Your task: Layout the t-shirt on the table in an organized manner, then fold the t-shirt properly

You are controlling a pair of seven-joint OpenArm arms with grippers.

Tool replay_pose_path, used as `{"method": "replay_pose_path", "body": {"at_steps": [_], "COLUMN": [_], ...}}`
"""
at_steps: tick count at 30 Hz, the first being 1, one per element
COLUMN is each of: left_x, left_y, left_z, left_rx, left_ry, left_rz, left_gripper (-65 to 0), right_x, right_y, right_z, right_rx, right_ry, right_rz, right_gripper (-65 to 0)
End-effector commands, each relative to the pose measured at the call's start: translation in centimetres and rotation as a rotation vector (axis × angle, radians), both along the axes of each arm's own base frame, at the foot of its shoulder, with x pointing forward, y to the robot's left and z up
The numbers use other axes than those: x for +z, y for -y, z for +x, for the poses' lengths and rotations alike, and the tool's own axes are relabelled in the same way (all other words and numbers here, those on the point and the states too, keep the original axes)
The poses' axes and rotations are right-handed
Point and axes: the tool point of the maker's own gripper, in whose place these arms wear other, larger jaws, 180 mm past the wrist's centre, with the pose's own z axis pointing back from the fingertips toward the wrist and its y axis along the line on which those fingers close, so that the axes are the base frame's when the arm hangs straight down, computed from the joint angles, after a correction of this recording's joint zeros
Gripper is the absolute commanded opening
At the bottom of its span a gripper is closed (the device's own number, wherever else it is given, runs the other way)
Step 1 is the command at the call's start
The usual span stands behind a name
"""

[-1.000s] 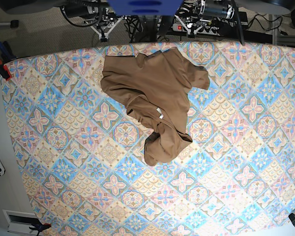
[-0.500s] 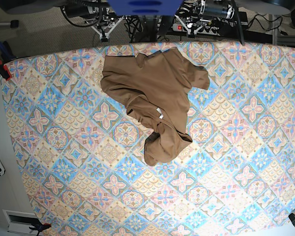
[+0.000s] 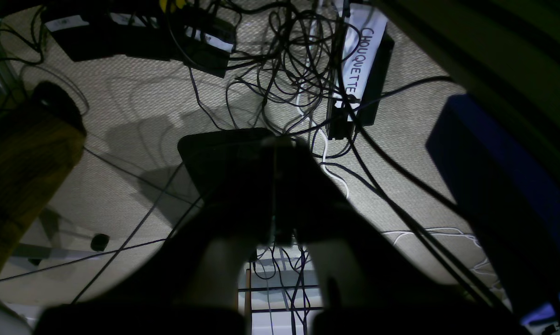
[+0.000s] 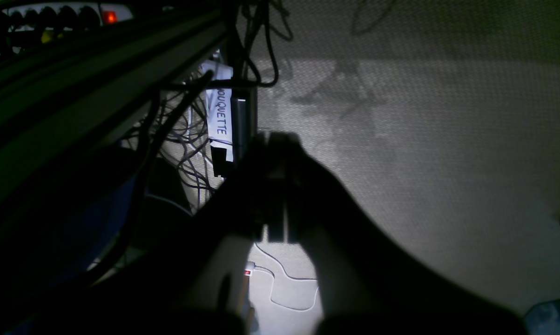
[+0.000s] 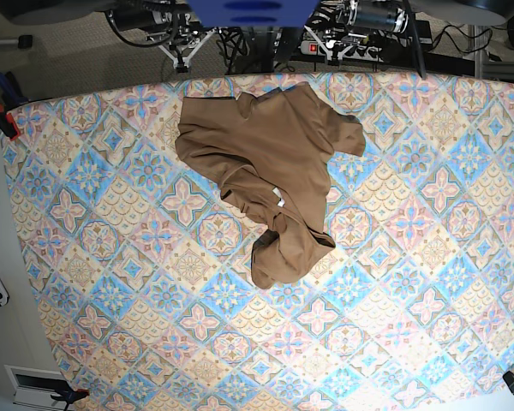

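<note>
Your tan t-shirt [image 5: 270, 175] lies crumpled on the table [image 5: 411, 282], well beyond both claws: left gripper [image 3: 275, 186] and right gripper [image 4: 275, 186] pressed together, empty.

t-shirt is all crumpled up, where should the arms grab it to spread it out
Probably at the t-shirt's broad upper edge near the table's far side: one corner by the left end, the other at the sleeve-like flap. That part lies flattest and closest to the arms, so come from above. The lower end is twisted into a bunch.
</note>
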Motion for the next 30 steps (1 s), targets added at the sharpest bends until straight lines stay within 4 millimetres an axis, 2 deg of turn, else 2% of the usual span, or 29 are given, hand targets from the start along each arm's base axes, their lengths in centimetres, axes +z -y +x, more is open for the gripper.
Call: {"method": "replay_pose_path", "body": {"at_steps": [1, 3, 5, 8, 10, 14, 19, 21, 24, 28, 30], "left_x": [0.0, 0.0, 0.3, 1.4, 2.3, 3.6, 6.5, 7.0, 7.1, 7.1, 7.3], "left_y": [0.0, -0.2, -1.4, -1.1, -1.5, -2.3, -3.1, -3.8, -5.3, -5.9, -6.3], "left_z": [-0.6, -1.3, -2.1, -3.8, -4.6, -5.5, -5.3, -6.1, -6.3, -6.3, -6.1], "left_rx": [-0.005, -0.007, -0.041, -0.097, -0.097, -0.099, -0.042, -0.004, 0.032, 0.061, 0.078], "left_ry": [0.003, 0.075, 0.168, 0.307, 0.391, 0.486, 0.691, 0.699, 0.697, 0.699, 0.711], "left_rz": [0.001, 0.000, 0.010, -0.016, -0.020, -0.016, 0.013, 0.046, 0.091, 0.118, 0.133], "left_gripper": [-65.0, -65.0, -65.0, -65.0, -65.0, -65.0, -65.0, -65.0, -65.0, -65.0, -65.0], "right_x": [0.0, 0.1, 0.4, 1.3, 2.0, 3.2, 5.4, 6.5, 8.2, 10.4, 10.7], "right_y": [0.6, 1.9, 2.4, 3.5, 4.6, 5.0, 5.5, 5.6, 5.9, 7.8, 8.8], "right_z": [0.0, -0.7, -1.9, -3.7, -4.1, -4.6, -5.2, -5.5, -5.8, -6.3, -7.0], "right_rx": [-0.004, -0.045, -0.118, -0.193, -0.195, -0.195, -0.189, -0.186, -0.186, -0.259, -0.298], "right_ry": [0.006, 0.032, 0.093, 0.204, 0.270, 0.368, 0.522, 0.591, 0.684, 0.795, 0.790], "right_rz": [-0.012, -0.030, -0.040, -0.068, -0.091, -0.103, -0.122, -0.129, -0.143, -0.229, -0.270], "right_gripper": [-65.0, -65.0, -65.0, -65.0, -65.0, -65.0, -65.0, -65.0, -65.0, -65.0, -65.0]}}
